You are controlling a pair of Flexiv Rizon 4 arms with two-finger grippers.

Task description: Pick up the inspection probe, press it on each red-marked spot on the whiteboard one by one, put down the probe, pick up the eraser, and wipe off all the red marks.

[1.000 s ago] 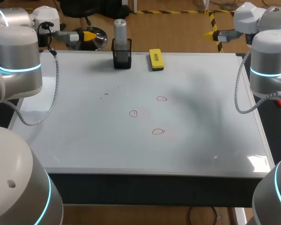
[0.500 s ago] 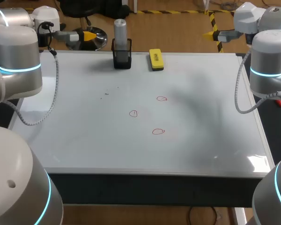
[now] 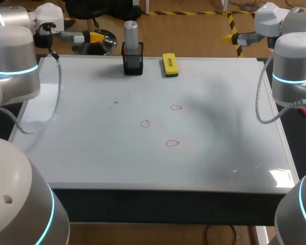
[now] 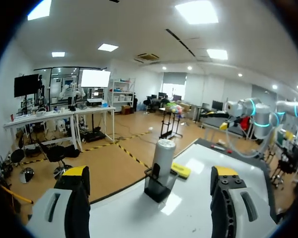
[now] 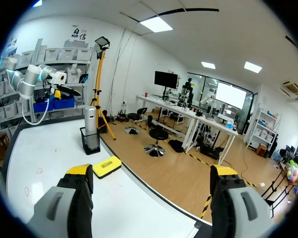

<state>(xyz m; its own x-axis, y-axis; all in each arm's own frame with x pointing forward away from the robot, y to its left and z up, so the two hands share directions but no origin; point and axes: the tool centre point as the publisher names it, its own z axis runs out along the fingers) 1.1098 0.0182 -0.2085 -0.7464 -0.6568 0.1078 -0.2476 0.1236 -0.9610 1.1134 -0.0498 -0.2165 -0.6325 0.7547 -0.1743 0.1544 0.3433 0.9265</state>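
Note:
The silver inspection probe (image 3: 130,32) stands upright in a black holder (image 3: 132,62) at the whiteboard's far edge, with the yellow eraser (image 3: 170,64) lying just right of it. Three red circles (image 3: 176,107) (image 3: 145,123) (image 3: 172,143) mark the middle of the whiteboard (image 3: 92,148). My left gripper (image 3: 97,37) hovers open at the far left corner, pointing toward the probe (image 4: 162,156); the eraser (image 4: 181,170) lies beyond the holder. My right gripper (image 3: 226,37) hangs open past the far right corner, with the probe (image 5: 90,119) and eraser (image 5: 107,166) ahead of its fingers.
A few faint dark specks (image 3: 116,102) lie on the board left of the red marks. The holder (image 4: 157,186) stands close to the board's far edge.
My left arm has shifted slightly left and back, its gripper rising a little. The right arm and the objects on the board stay put.

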